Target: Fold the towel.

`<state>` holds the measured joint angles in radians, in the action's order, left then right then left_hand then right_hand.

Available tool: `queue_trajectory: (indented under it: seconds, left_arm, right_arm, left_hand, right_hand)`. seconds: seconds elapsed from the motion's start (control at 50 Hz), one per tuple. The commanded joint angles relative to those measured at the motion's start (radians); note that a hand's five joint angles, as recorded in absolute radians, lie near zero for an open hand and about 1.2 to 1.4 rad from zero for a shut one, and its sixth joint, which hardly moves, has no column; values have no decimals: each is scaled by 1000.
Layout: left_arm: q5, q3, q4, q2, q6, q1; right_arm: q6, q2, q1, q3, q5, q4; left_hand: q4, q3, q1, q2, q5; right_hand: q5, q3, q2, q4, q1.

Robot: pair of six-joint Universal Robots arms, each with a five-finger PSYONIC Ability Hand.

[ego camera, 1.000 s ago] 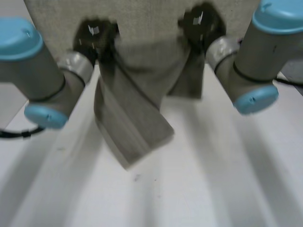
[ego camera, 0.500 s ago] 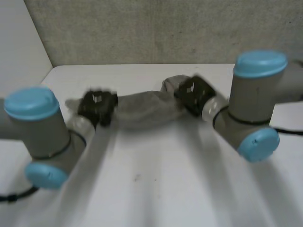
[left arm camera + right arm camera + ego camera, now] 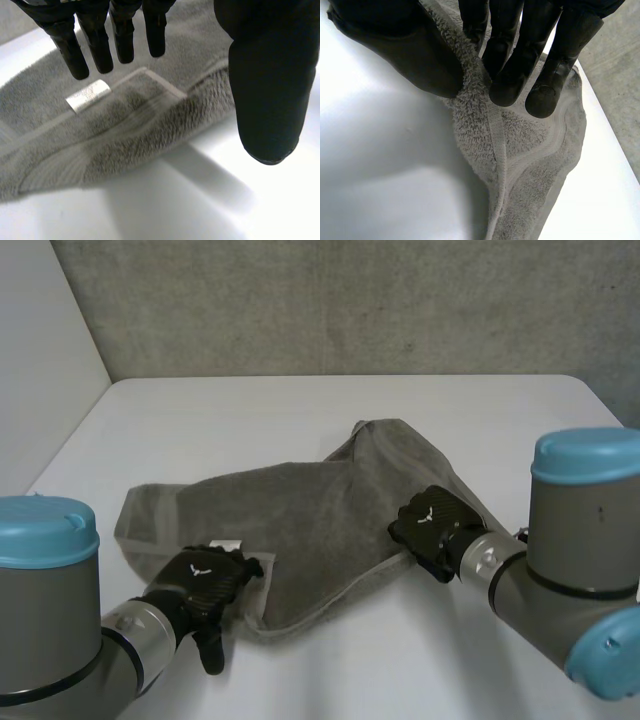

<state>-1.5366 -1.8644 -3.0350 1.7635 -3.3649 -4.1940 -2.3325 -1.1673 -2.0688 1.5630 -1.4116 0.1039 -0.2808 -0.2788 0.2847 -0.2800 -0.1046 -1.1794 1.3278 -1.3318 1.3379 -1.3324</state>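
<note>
A grey towel (image 3: 300, 530) lies crumpled on the white table (image 3: 300, 410), folded roughly over itself. My left hand (image 3: 205, 580) hovers at the towel's near left corner with its fingers (image 3: 95, 40) straight and apart from the thumb (image 3: 267, 90), holding nothing. Below those fingers the towel (image 3: 125, 135) shows a hemmed corner and a small white label (image 3: 89, 95). My right hand (image 3: 430, 525) is at the towel's near right edge. In the right wrist view its fingers (image 3: 512, 65) and thumb (image 3: 415, 55) pinch the towel's hem (image 3: 495, 130).
A grey wall (image 3: 330, 300) rises behind the table's far edge. Bare white tabletop stretches in front of the towel (image 3: 350, 670) and beyond it.
Both hands came down from the raised position and laid the hanging towel on the table. My left hand has let go of its corner; the right hand still pinches its edge.
</note>
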Motion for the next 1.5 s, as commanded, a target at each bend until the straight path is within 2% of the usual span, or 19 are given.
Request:
queue_trajectory:
  seconds: [0.02,0.2,0.36,0.58,0.64,0.74,0.84,1.02,1.18,1.5]
  left_arm:
    - [1,79,-10,-2,-1,-9]
    - [10,183,-10,51,-28,-15]
    - [32,292,-10,200,-243,-15]
    - [113,416,19,321,-364,-14]
    - [124,421,21,326,-376,-14]
    - [197,426,24,352,-464,-12]
    - [208,419,31,366,-524,-12]
    - [211,415,39,369,-534,-12]
    - [213,406,41,376,-536,-12]
    - [211,398,39,392,-541,-12]
  right_arm:
    - [-1,-15,-1,106,0,-111]
    - [-2,-11,-1,118,0,-118]
    - [-1,-3,-1,126,16,-127]
    - [-1,-2,-1,132,25,-133]
    - [-1,0,-1,132,28,-133]
    - [-1,2,-1,134,33,-133]
    - [-1,2,-1,134,33,-135]
    - [-1,5,-1,138,33,-148]
    - [1,8,-1,140,33,-155]
    - [1,8,-1,140,33,-158]
  left_hand:
    - [53,51,-56,52,51]
    - [-3,-5,-1,-4,-5]
    - [-150,-152,146,-150,-151]
    - [-200,-202,196,-201,-202]
    - [-185,-187,181,-186,-187]
    - [-165,-167,161,-165,-166]
    - [-153,-155,149,-154,-155]
    - [-188,-190,184,-189,-190]
    - [-382,-384,378,-383,-383]
    - [-373,-375,369,-374,-375]
  right_hand:
    - [-42,68,-64,58,-64]
    - [-42,68,-64,58,-64]
    - [-42,68,-64,58,-64]
    - [-42,68,-64,58,-64]
    - [-42,68,-64,58,-64]
    - [-42,68,-64,58,-64]
    - [-42,68,-64,58,-64]
    - [-42,68,-64,58,-64]
    - [-42,68,-64,58,-64]
    - [-42,68,-64,58,-64]
